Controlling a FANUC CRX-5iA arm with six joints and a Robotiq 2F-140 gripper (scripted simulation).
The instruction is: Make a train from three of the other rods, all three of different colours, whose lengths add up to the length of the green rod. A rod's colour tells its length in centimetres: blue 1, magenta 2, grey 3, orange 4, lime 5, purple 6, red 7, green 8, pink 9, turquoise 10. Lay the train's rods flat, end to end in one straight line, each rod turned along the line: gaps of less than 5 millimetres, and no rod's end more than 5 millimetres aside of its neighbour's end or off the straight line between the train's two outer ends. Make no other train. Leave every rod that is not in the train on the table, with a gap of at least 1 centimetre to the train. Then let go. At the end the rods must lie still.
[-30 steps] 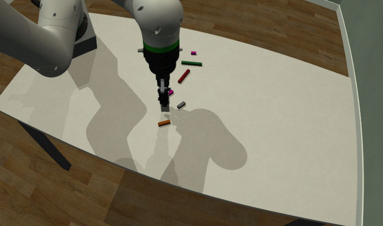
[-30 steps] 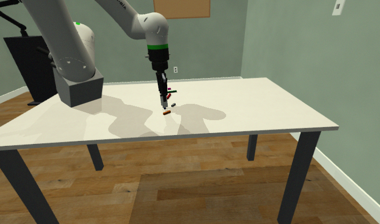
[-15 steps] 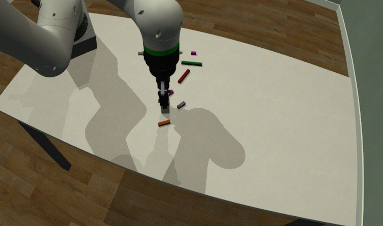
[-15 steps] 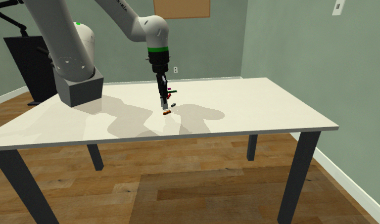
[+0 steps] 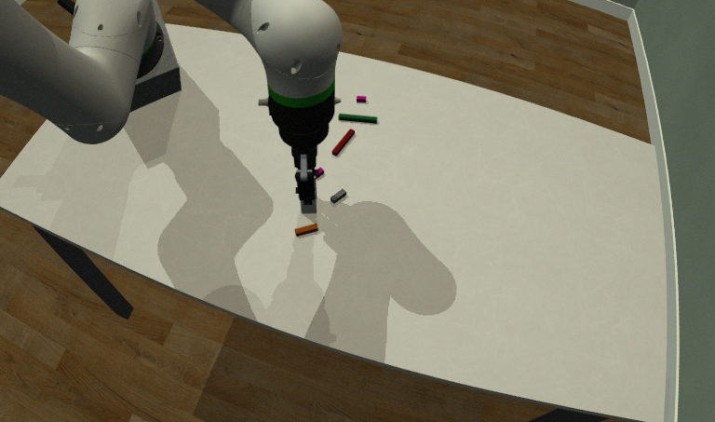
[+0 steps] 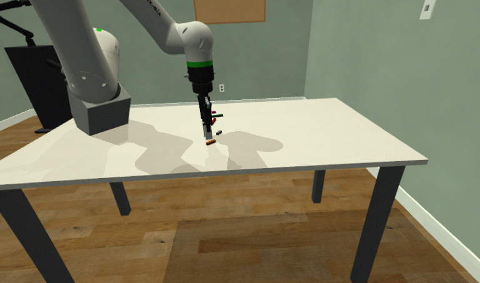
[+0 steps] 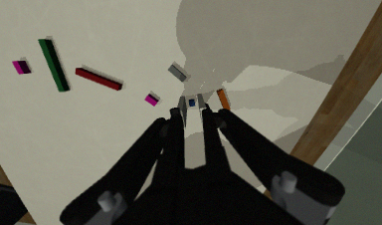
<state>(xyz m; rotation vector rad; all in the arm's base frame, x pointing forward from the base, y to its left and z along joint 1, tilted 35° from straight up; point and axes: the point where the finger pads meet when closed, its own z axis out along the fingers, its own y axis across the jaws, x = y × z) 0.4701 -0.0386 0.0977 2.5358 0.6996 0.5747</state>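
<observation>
From where I stand, the white arm (image 5: pixel 298 33) (image 6: pixel 198 39) reaches over the tabletop (image 5: pixel 527 238) (image 6: pixel 336 135) (image 7: pixel 124 16), with the tool (image 5: pixel 308 207) (image 6: pixel 208 135) (image 7: pixel 191 102) pointing down, low over the surface. Its fingers are parted only a little, and they grip nothing. Seen from the wrist, the small blue rod (image 7: pixel 191 103) shows in the slot between the fingertips, with a sliver of pale tabletop on either side of it; I can't tell how far down the tips reach around it.

The orange rod (image 5: pixel 306 229) (image 6: pixel 210 142) (image 7: pixel 223 100) lies near the tool, on my side of it. The grey rod (image 5: pixel 338 196) (image 6: pixel 219 132) (image 7: pixel 177 72) is near it too, off to the right. One magenta rod (image 5: pixel 319 172) (image 7: pixel 151 100) sits behind the tool, partly hidden from above. Farther back and to the right of the tool, the red rod (image 5: pixel 344 142) (image 6: pixel 213 121) (image 7: pixel 98 79) lies at a slant, then comes the long green rod (image 5: pixel 357 117) (image 6: pixel 217 115) (image 7: pixel 54 65). Farthest behind the tool is the other magenta rod (image 5: pixel 360 99) (image 6: pixel 213 112) (image 7: pixel 21 67). The rods lie apart from one another, and no three form a train.
</observation>
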